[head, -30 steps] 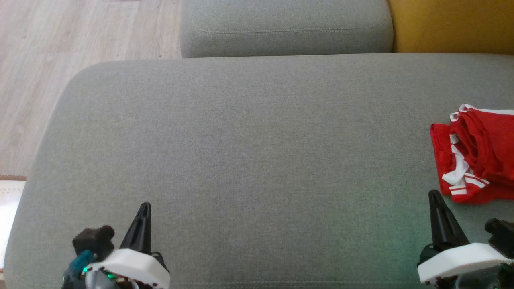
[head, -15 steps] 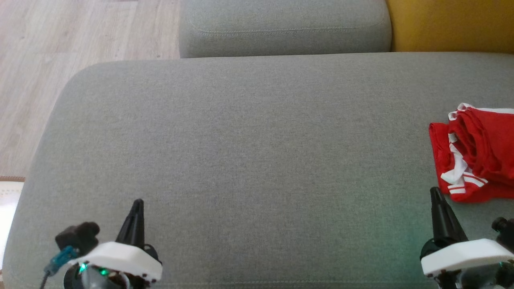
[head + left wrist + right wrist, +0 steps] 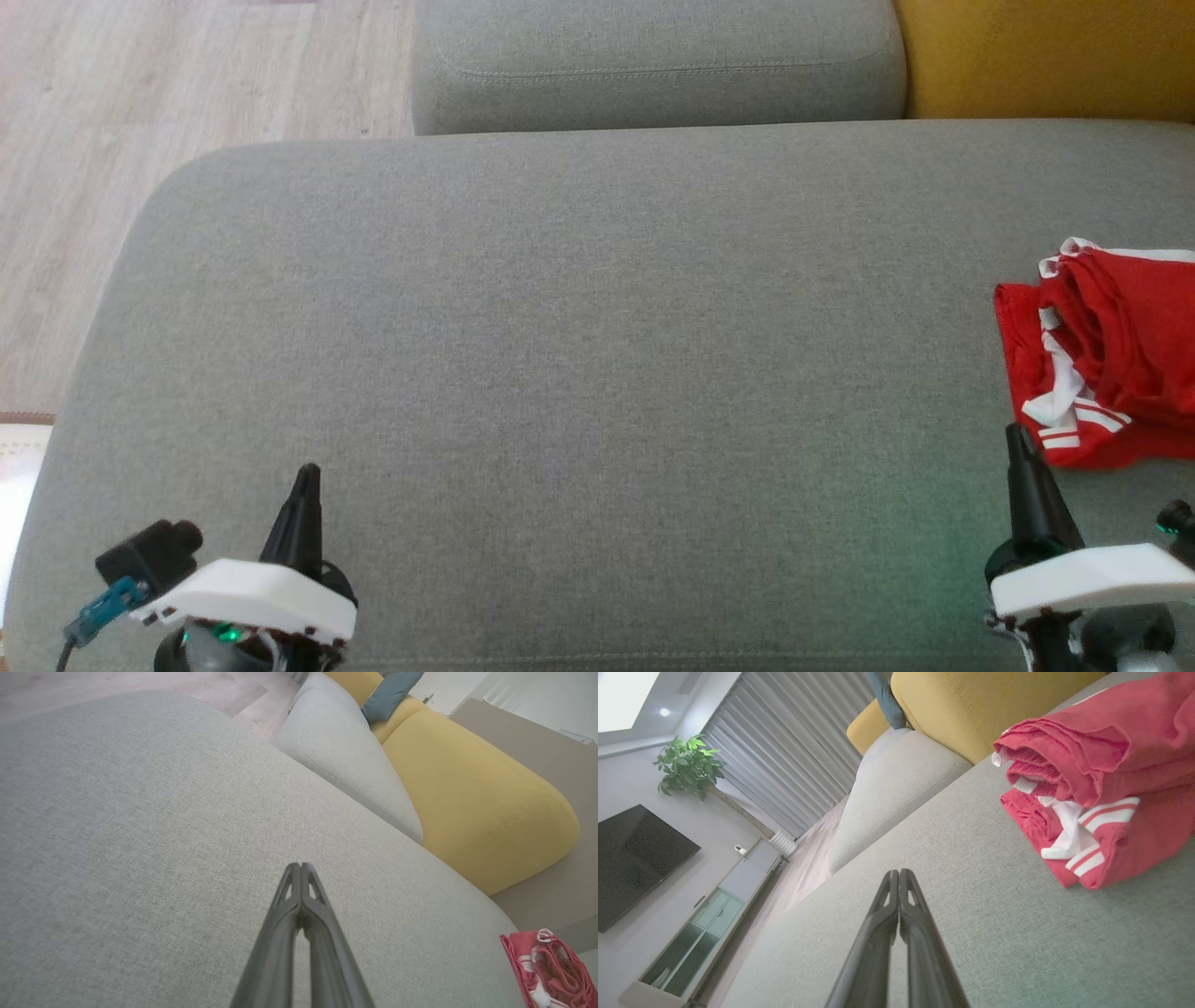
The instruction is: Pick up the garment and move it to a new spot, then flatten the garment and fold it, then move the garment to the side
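The red garment (image 3: 1111, 355) with white stripes is lying bunched and roughly folded at the far right of the grey sofa seat (image 3: 597, 327), its right part running past the edge of the head view. The right claw (image 3: 1015, 431) is pointing up the head view at the lower right, its 2 dark fingers pressed together with nothing between them — the tip is sitting just beside the garment's near edge, and whether it is touching the cloth I cannot tell. In the right wrist view the garment is lying to the right of the clenched fingers, apart from them, with white trim showing between 2 red layers. The left claw (image 3: 306, 471) is hanging at the lower left, well apart from the garment, likewise clenched on nothing, its fingers meeting at the tip over bare grey fabric. Beyond the seat a second grey cushion (image 3: 653, 56) is sitting beside a yellow cushion (image 3: 1046, 56) — the wooden floor (image 3: 187, 84) is showing at the upper left
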Tool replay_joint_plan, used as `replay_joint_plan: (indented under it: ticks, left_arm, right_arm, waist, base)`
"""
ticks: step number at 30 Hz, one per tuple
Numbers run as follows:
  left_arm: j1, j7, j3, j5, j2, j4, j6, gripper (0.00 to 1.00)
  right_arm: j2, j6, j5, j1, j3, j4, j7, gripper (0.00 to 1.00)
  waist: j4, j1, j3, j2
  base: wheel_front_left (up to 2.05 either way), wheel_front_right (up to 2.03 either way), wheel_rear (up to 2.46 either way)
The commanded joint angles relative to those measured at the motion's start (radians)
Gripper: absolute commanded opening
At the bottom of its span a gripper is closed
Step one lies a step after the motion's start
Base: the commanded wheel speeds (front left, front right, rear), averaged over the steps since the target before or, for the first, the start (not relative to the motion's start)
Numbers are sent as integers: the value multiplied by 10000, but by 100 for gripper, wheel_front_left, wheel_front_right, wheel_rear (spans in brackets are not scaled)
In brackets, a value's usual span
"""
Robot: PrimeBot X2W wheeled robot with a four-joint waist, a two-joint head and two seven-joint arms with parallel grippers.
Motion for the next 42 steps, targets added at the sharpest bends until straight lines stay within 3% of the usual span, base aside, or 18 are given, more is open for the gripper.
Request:
replay_joint_plan:
  ticks: [1, 42]
  left_arm:
    - [-643, 79, 283, -305, 12, -285, -116, 0]
    - [-1152, 1088, 1388, -5022, -296, -5, -750, 0]
  right_arm:
    - [-191, 16, 338, -575, 52, -262, 33, 0]
    - [-242, 27, 5092, -1454, -36, 794, 202, 0]
  waist:
    - [-5, 0, 1, -1]
    - [-151, 0, 25, -1]
  base:
    - [0, 0, 0]
    - [0, 0, 0]
